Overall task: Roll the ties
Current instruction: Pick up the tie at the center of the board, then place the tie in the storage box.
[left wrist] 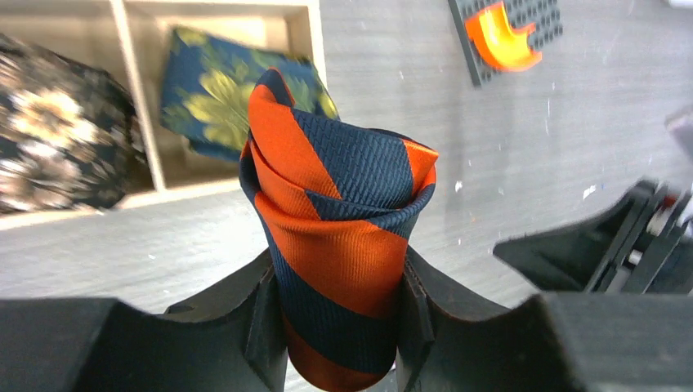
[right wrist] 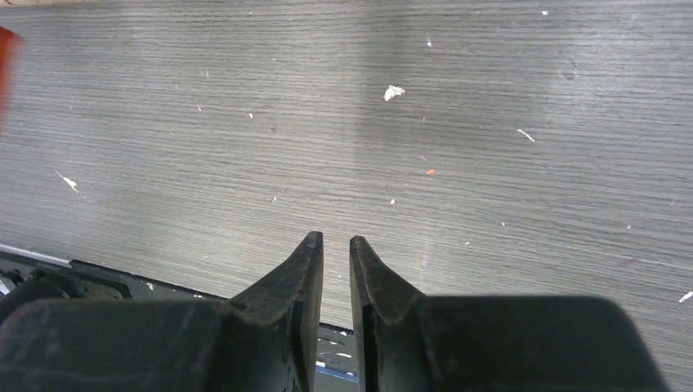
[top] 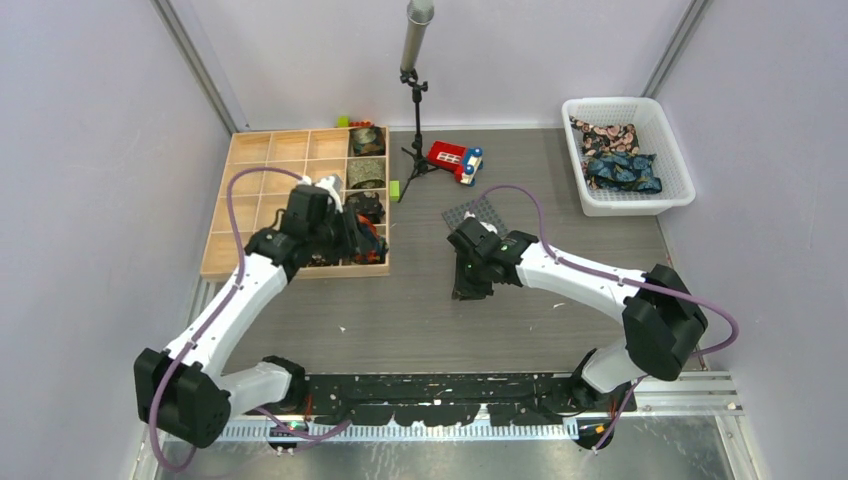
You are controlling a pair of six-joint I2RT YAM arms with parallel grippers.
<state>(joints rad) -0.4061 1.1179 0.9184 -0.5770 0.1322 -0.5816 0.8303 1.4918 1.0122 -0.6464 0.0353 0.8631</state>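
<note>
- Grey wood-grain table [right wrist: 490,98] under both arms. Who's holding the rolled orange-and-navy striped fabric tie [left wrist: 343,188]?
- My left gripper [left wrist: 337,273] is clamping it, roll axis upright, w/ the wooden divided tray [left wrist: 315,49] lying just ahead-left. My right gripper [right wrist: 336,245] is hovering farther off, jaws nearly together, holding nothing.

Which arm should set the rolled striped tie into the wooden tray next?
Left. The left fingers clamp the rolled striped tie at the wooden tray; the right fingers sit nearly closed, empty, over bare table.
</note>
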